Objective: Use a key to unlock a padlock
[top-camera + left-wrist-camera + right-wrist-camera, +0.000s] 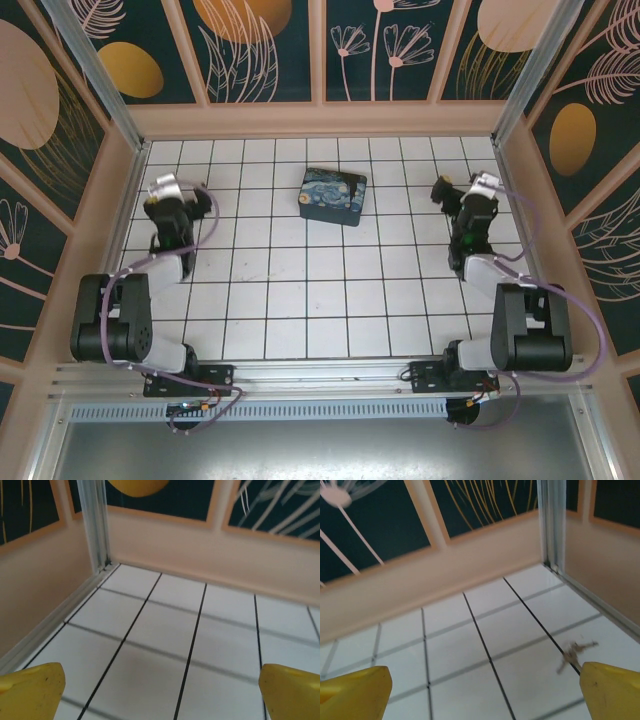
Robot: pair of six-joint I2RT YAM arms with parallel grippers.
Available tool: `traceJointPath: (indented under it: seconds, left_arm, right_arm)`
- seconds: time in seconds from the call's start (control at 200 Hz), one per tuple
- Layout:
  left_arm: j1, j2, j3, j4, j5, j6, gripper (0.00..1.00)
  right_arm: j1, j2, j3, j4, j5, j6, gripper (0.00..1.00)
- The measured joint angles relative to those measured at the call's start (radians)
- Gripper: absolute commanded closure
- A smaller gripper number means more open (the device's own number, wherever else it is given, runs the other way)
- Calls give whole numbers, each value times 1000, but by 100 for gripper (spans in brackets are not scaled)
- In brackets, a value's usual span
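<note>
The small brownish bunch of keys lies on the white tiles (pixel 460 645) at the lower right of the right wrist view, just ahead of the right gripper (pixel 482 695), whose yellow fingers (pixel 610 690) are spread wide as if lining up a pickup, while the left gripper (pixel 160 696) hangs equally wide over bare floor.

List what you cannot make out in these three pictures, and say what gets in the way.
Keys, right wrist view: blurred, so their teeth and exact shape are unclear.
Inside of the tin, overhead view: hidden by its lid.
Left hand, left wrist view: yellow fingers cut off by the bottom edge.
</note>
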Motion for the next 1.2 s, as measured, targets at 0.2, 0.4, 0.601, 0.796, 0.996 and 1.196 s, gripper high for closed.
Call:
traceJointPath:
  seconds: [0.2,0.4,0.601,0.796,0.996,1.196]
  left_arm:
    - [-16,-5,193,-324,28,-209,2]
    - [-196,0,284,-691,33,-359,2]
    - [-338,-16,382,-876,34,-422,2]
    - [-404,-49,388,-945,49,-432,2]
    - [-404,-49,390,-980,42,-428,1]
    - [-404,-23,434,-993,51,-420,1]
  right_arm:
    - [-105,103,196,-319,-95,119,33]
    - [-139,263,346,-550,-171,151,35]
    - [-251,400,506,-705,-208,165,35]
    - [-319,537,685,-800,-201,168,44]
    - [-287,602,773,-853,-196,167,45]
    - [-236,659,841,-883,-147,163,47]
